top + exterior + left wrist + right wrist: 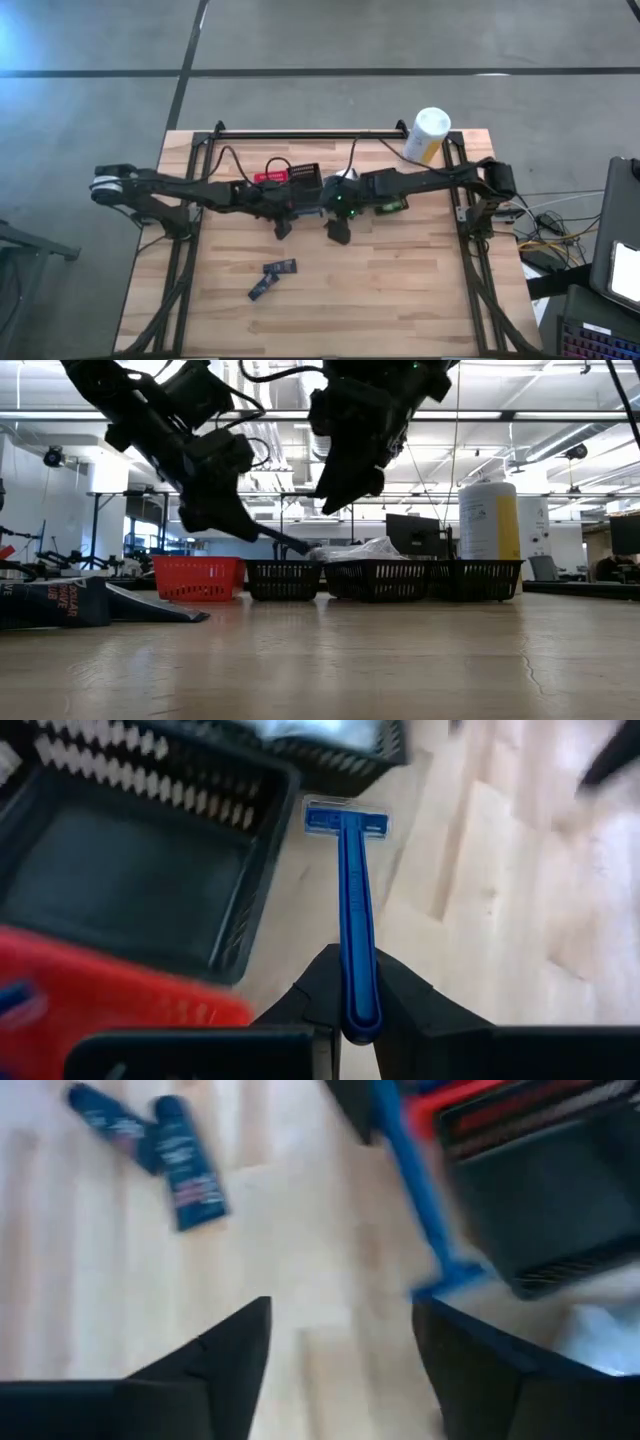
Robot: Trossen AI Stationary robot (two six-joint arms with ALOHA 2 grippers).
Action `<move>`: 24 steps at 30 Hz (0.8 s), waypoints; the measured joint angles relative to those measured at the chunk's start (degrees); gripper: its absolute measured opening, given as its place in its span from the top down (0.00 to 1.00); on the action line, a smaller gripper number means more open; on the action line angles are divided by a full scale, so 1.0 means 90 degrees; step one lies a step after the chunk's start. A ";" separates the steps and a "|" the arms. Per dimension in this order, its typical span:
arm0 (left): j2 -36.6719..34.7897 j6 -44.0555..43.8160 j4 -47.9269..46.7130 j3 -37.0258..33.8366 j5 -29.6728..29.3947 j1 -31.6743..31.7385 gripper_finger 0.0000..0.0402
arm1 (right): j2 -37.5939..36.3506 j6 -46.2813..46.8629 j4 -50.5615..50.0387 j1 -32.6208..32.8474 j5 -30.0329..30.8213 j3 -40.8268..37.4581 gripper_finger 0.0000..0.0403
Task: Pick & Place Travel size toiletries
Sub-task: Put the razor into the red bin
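High view: two dark tubes (272, 279) lie touching at lower centre, with bare wood all round them. Above — at mid-frame — the left gripper (283, 226) is clenched on one blue razor (353, 915), its head poised over the table just beside a black basket (130, 870). The right gripper (338, 231) hangs next to it, fingers parted, holding nothing. Farther back: one red basket (272, 176) and one white-and-yellow canister (427, 135) at the upper-right table edge.
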 joint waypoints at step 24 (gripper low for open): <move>-0.2428 -0.5556 -0.4185 -0.0077 -0.4304 -0.1311 0.92 | -0.1246 0.0885 -0.0369 -0.0797 0.2310 -0.0878 0.17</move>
